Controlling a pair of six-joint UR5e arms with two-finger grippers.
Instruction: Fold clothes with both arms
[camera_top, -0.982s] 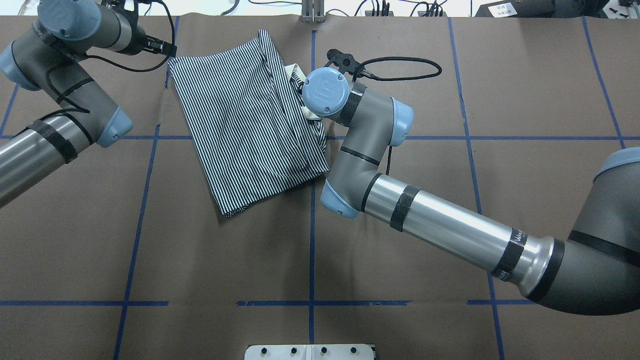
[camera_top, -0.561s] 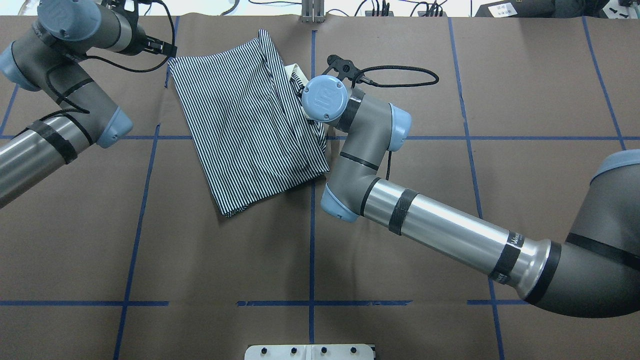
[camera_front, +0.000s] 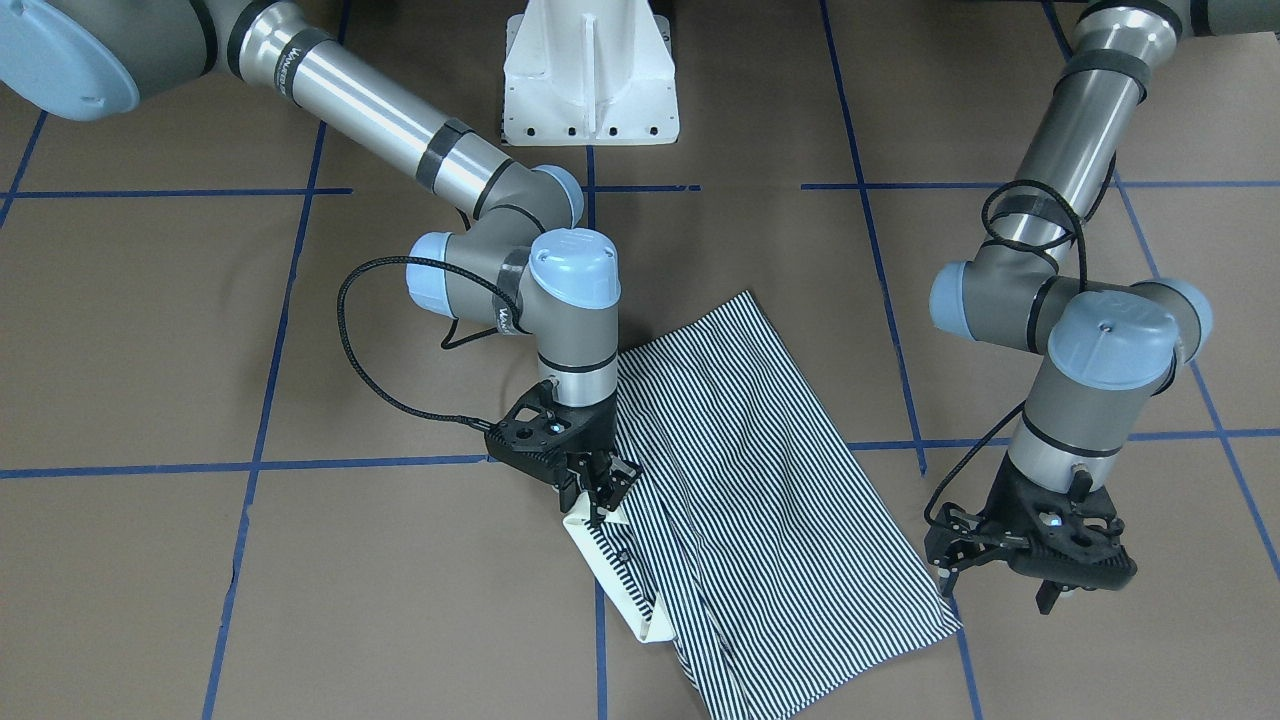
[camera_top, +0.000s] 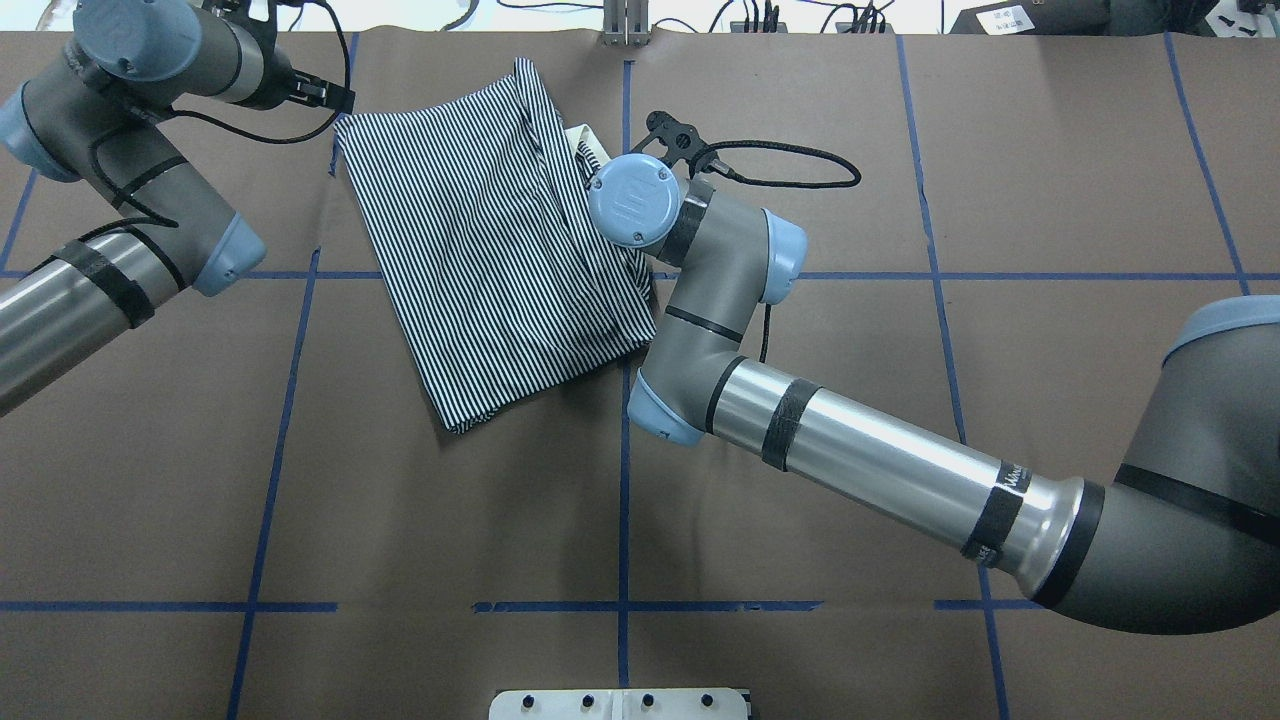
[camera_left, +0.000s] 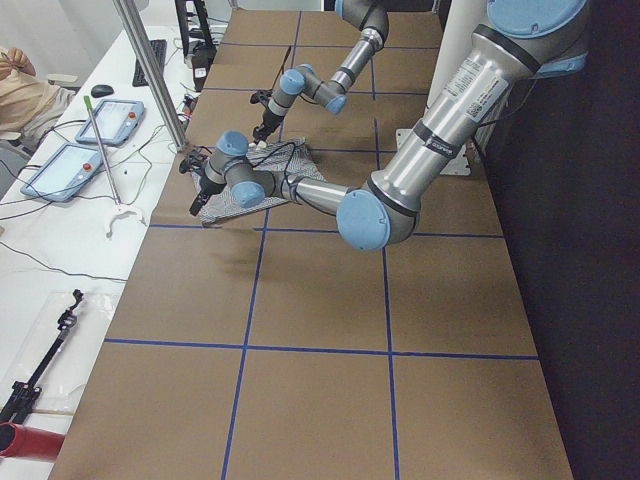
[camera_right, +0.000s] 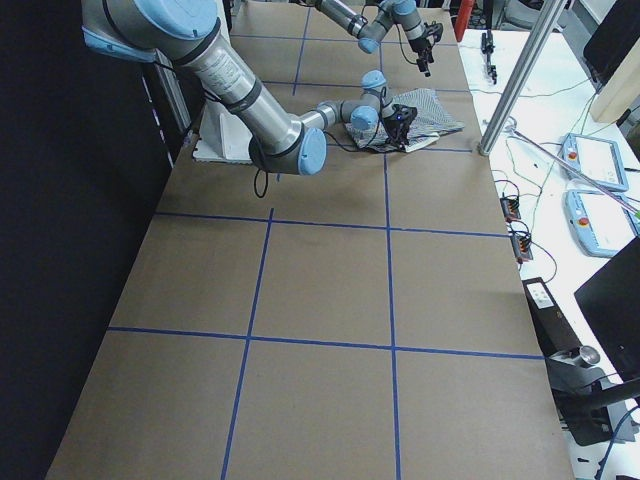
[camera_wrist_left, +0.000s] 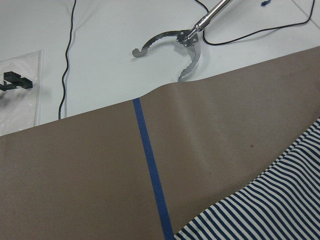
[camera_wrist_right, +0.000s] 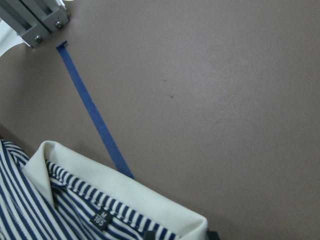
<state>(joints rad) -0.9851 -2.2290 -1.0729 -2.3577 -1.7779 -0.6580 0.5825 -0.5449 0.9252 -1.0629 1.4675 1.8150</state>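
The striped polo shirt (camera_front: 760, 500) lies folded on the brown table, at the far middle in the overhead view (camera_top: 480, 260). Its cream collar (camera_front: 610, 570) sticks out along the edge on my right arm's side. My right gripper (camera_front: 598, 505) points down onto the upper end of that collar with its fingers closing on the fabric. In the overhead view the right wrist hides it. The right wrist view shows the collar (camera_wrist_right: 115, 185) and a small label close below. My left gripper (camera_front: 1000, 590) hovers open just beside the shirt's far corner, holding nothing.
Blue tape lines (camera_top: 624, 480) divide the table. The white pedestal base (camera_front: 590, 70) stands at the robot's edge. A metal post (camera_top: 625, 20) rises at the far edge. On the white bench beyond lie cables and a metal grabber tool (camera_wrist_left: 175, 45).
My right wrist has shifted left and slightly toward the robot's base, over the shirt's collar edge. The left arm has not moved.
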